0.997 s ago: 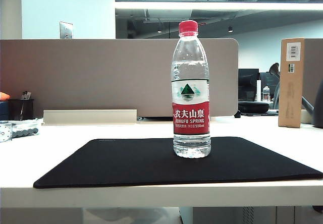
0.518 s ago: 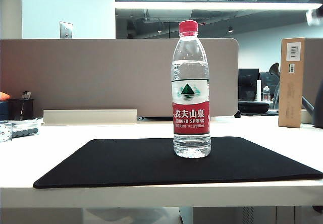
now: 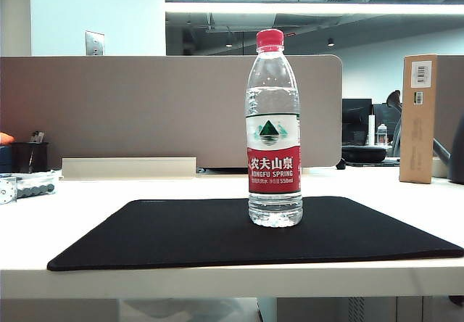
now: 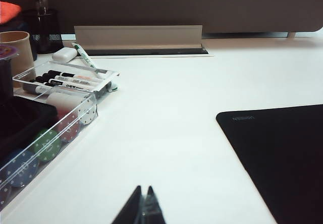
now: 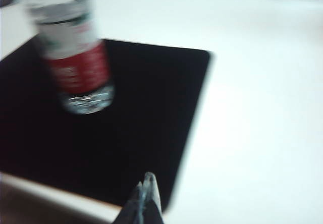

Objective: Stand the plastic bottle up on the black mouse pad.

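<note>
Plastic bottle [image 3: 274, 130] and both sets of jaws are apart: nothing grips it. The left gripper [image 4: 143, 204] has its jaws closed, tips pressed together, empty, low over bare white bench [image 4: 161, 113], with the corner of the black mouse pad [image 4: 282, 158] off to one side of it and a clear plastic organiser tray [image 4: 55, 118] holding markers and round coloured pieces on the other. The right gripper [image 5: 146, 196] also has its jaws shut on nothing; they hang above the near edge of the black mouse pad [image 5: 131, 133], and that view is blurred, with the bottle [image 5: 75, 57] standing clear of the tips further in on the pad. Neither gripper shows in the exterior view.

In the exterior view the bottle stands upright just right of centre in the frame, its long axis vertical, red cap at the top and base flat on the black mouse pad [image 3: 181, 238]. Its red-and-white label with the green mountain logo faces the camera. It rests toward the back right part of the pad, well inside the edges. The pad lies flat on the bench [image 3: 87, 199], filling the lower middle of the frame. Behind it runs a grey partition [image 3: 145, 104]; a cardboard box [image 3: 419, 119] stands upright at the right edge.
</note>
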Robot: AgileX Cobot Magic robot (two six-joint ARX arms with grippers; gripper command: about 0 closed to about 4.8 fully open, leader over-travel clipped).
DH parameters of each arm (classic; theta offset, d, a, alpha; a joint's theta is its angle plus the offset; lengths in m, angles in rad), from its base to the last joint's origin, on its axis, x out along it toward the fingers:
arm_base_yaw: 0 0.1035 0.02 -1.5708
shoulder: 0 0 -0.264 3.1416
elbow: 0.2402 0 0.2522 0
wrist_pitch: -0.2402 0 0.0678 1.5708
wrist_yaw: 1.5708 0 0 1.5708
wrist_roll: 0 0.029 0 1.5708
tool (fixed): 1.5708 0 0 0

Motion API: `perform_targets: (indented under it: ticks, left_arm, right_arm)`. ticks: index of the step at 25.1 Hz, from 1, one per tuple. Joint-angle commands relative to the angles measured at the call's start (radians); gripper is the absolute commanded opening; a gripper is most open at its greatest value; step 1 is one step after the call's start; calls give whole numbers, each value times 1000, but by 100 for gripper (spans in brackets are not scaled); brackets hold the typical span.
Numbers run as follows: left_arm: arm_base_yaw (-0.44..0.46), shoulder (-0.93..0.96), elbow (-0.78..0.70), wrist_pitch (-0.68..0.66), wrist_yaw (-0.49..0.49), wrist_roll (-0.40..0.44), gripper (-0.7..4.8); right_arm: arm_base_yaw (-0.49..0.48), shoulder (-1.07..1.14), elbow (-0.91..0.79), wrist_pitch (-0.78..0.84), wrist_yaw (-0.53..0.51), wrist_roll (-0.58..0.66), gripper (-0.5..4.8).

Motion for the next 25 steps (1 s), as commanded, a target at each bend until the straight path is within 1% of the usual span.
perform_targets:
  ticks: [1, 2, 3, 5, 8, 11, 13, 18, 21, 25]
  left_arm:
    - [2, 0, 4, 11, 3, 0, -1]
    - [2, 0, 4, 11, 3, 0, -1]
    - [2, 1, 4, 10, 3, 0, -1]
    - [2, 0, 4, 8, 3, 0, -1]
    - [2, 0, 4, 6, 3, 0, -1]
    - [2, 0, 4, 6, 3, 0, -1]
    - [2, 0, 4, 6, 3, 0, -1]
    - [2, 0, 4, 5, 2, 0, -1]
    - [2, 0, 4, 5, 3, 0, -1]
    - [2, 0, 4, 5, 3, 0, -1]
  right_arm:
    - [-182, -44, 2, -34, -11, 0, 0]
    - [-229, -38, 2, -34, -16, 0, 0]
    - [-297, -45, -5, -34, -16, 0, 0]
    - [-349, -45, -12, -19, -16, 4, 0]
    - [-322, -45, -55, 105, -15, 3, 0]
    - [-289, -45, -143, 338, -21, -2, 0]
    - [-286, -45, -201, 471, -53, 2, 0]
    - [-296, -45, -204, 476, -59, -3, 0]
    - [-324, -45, -204, 475, -66, 2, 0]
    - [-338, -45, -204, 475, -66, 1, 0]
